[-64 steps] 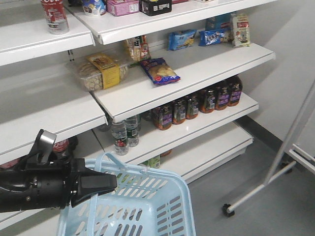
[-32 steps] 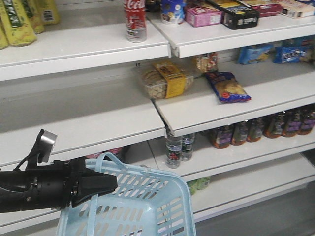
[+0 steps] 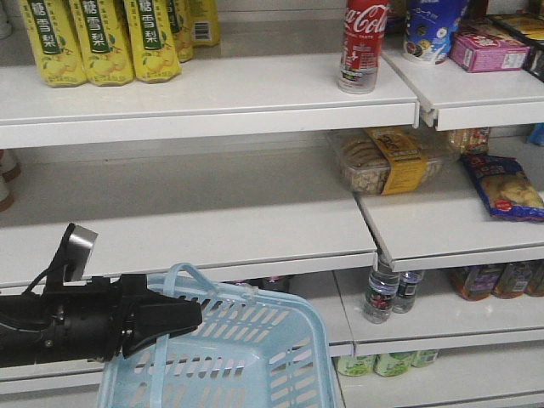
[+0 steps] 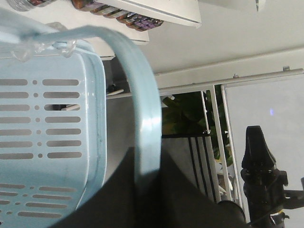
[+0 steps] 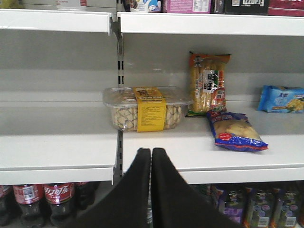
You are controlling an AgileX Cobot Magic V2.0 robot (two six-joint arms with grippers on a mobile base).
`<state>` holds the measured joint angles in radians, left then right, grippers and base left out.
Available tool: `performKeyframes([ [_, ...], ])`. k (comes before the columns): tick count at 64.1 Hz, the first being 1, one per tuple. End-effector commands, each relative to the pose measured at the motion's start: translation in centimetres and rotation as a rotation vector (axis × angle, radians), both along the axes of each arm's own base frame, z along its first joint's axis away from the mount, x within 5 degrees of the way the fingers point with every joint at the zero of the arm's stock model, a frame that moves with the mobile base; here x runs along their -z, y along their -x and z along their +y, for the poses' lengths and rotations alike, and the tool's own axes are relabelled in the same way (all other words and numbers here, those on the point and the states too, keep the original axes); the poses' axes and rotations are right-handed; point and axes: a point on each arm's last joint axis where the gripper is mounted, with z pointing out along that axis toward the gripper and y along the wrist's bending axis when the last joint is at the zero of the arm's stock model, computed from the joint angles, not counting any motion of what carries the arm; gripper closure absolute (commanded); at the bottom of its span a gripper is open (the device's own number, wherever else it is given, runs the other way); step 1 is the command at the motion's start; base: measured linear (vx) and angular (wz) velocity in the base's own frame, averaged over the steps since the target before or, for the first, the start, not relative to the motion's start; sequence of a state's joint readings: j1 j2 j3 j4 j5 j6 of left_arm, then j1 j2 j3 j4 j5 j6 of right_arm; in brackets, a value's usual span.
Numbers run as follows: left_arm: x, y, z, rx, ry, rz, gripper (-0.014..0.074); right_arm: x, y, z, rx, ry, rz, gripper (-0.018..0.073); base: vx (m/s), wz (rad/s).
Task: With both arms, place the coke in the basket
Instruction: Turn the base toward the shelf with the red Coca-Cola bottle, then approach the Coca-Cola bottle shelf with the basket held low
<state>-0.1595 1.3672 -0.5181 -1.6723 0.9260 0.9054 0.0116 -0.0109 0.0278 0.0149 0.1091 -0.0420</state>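
Note:
The coke (image 3: 363, 44) stands upright on the top shelf, right of centre, far above both grippers. The light blue basket (image 3: 255, 340) hangs low in front of the shelves. My left gripper (image 3: 194, 316) is shut on the basket's handle (image 3: 191, 274). In the left wrist view the handle (image 4: 142, 95) runs down between the jaws of the left gripper (image 4: 147, 164), beside the basket wall (image 4: 52, 118). My right gripper (image 5: 151, 154) is shut with nothing in it, pointing at the edge of the middle shelf (image 5: 213, 173). It does not show in the front view.
Yellow cartons (image 3: 102, 38) fill the top shelf's left. A clear box with a yellow label (image 3: 387, 161) (image 5: 142, 108) and a blue snack bag (image 3: 506, 189) lie on the middle right shelf. Small water bottles (image 3: 381, 293) and large cola bottles (image 5: 26, 199) stand lower down.
The front view has swung left along the shelves, so everything on them slid right. The coke went from the upper left to right of centre. The left gripper still holds the basket handle.

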Motion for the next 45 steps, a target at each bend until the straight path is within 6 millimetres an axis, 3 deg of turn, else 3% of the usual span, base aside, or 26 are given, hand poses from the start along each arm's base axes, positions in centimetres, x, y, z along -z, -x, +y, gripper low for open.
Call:
performKeyframes([
  [1, -2.05, -0.06, -0.31, -0.008, 0.119, -0.044, 0.0603, -0.35, 0.08, -0.01, 0.001, 0.006, -0.075, 0.0568, 0.07, 0.25],
  [45, -2.05, -0.06, -0.31, -0.008, 0.119, -0.044, 0.0603, -0.35, 0.08, -0.01, 0.001, 0.006, -0.075, 0.0568, 0.04, 0.16],
])
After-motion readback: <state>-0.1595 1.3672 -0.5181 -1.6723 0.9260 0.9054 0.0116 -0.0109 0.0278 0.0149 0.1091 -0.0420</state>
